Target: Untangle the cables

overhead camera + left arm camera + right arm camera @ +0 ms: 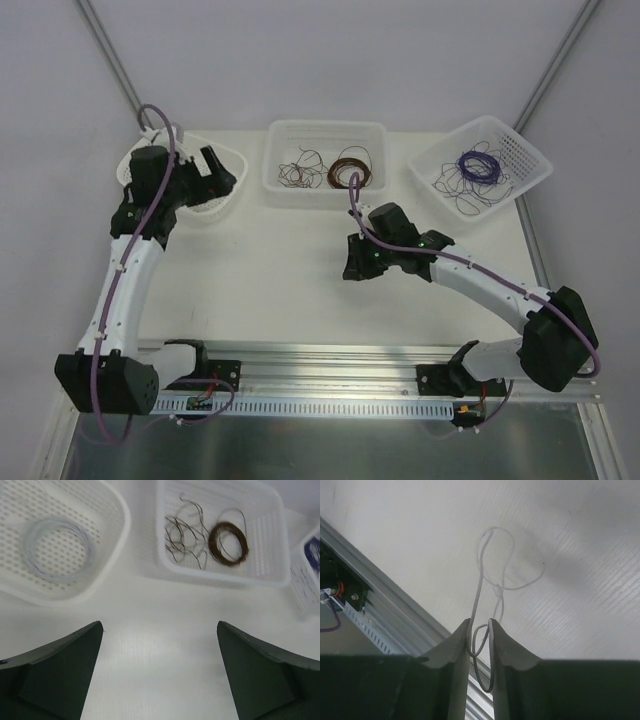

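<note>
1. One whitish cable point(479, 570), hair-thin and curled into loops, is pinched between the nearly closed fingers of the right gripper point(480, 624), above the table point(580, 605).
2. Several brown strands point(182, 535) lie loose and squiggly in the middle tray point(270, 575), beside a brown coil point(228, 543).
3. Left gripper point(160, 625) is spread wide and holds nothing.
</note>
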Tool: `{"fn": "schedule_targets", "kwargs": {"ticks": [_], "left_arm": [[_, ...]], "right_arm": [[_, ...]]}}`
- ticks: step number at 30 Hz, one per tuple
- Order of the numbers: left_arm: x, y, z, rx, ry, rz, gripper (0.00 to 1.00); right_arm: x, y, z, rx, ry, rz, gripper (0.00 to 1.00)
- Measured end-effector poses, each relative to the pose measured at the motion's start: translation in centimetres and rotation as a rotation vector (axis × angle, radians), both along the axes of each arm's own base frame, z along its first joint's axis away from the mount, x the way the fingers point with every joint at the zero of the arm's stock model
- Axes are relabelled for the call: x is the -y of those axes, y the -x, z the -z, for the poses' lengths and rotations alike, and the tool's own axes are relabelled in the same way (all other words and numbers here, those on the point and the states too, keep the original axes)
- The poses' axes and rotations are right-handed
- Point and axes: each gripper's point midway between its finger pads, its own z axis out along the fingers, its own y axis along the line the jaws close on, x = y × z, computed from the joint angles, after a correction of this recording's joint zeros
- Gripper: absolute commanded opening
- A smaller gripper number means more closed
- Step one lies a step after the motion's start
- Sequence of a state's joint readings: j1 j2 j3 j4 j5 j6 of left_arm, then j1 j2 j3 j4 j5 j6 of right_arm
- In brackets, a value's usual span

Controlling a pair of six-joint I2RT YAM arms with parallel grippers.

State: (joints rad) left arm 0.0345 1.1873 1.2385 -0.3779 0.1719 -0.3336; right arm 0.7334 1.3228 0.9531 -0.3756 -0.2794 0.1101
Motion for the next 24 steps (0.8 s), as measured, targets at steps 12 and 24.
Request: {"fn": "schedule_targets", "kwargs": {"ticks": [12, 24], "left_arm": [[16.3, 13.8, 11.8, -0.265, 0.012, 0.602, 0.99], [24.5, 14.5, 17.6, -0.34, -0.154, 0.808, 0.92]], "right_arm": [[3.3, -0.8, 4.9, -0.014, 0.176, 0.152, 0.43], [7.3, -1.1, 5.7, 0.03, 0.258, 0.265, 0.42]]}}
